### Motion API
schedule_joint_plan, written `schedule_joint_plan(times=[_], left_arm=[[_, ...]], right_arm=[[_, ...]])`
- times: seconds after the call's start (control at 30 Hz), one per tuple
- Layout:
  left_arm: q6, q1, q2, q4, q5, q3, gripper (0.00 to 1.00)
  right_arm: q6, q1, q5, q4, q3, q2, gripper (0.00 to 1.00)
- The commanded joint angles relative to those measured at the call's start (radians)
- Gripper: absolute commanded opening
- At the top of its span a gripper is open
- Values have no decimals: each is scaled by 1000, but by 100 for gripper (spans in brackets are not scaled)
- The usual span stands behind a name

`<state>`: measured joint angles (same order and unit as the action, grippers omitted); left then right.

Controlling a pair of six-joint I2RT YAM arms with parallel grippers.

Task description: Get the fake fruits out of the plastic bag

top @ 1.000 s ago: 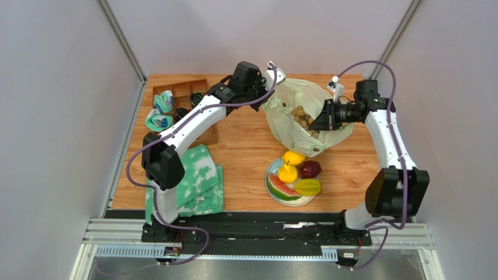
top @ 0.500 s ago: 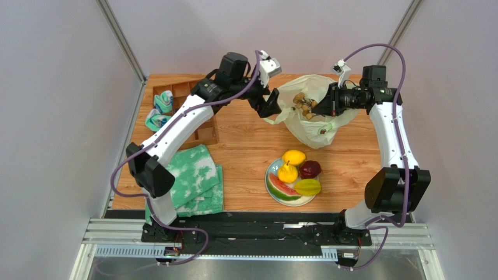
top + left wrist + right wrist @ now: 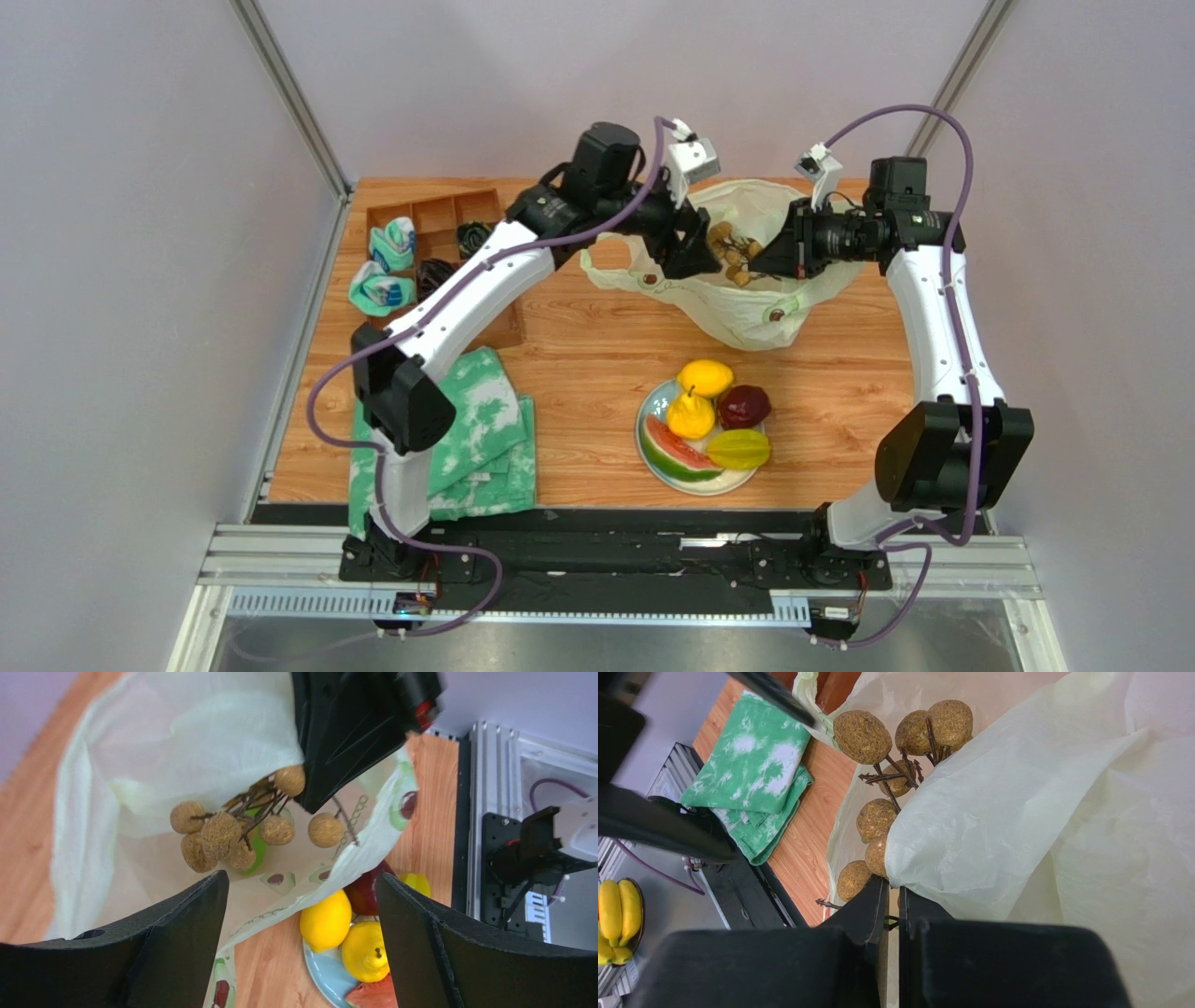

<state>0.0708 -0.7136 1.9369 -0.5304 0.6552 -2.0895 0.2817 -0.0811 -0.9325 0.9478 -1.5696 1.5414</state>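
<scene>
Plate: nearest you on the surface, carrying 5 fake fruits.
Plastic bag: beyond the plate, mouth open, right rim raised.
Bunch of brown balls: in the bag's mouth.
Right pincer: yours is clenched on the bag's rim.
Left pincer: yours is released, jaws spread just before the bunch.

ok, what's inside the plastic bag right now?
A bunch of small brown balls on dark twigs shows in the open mouth of the plastic bag. A green patch shows behind them; fruit or print, unclear. Folds hide the bottom.
</scene>
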Motion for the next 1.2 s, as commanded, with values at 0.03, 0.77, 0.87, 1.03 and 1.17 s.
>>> schedule_joint_plan(times=[0.03,0.77,0.87,1.03,1.17], left_arm=[[-12,-6,92,32,-49,-66,82],[-111,-32,275,139,28,-135,23],[-91,-30,266,127,4,-133,0],[-83,-18,206,118,29,-95,0],[-95,11,126,121,84,-40,0]], right_arm=[[10,1,-17,-37,14,-52,1],[24,14,-31,-17,39,-75,1],[30,14,-28,-15,43,-70,1],[45,12,-5,-15,45,-69,1],[85,12,34,8,57,-66,0]])
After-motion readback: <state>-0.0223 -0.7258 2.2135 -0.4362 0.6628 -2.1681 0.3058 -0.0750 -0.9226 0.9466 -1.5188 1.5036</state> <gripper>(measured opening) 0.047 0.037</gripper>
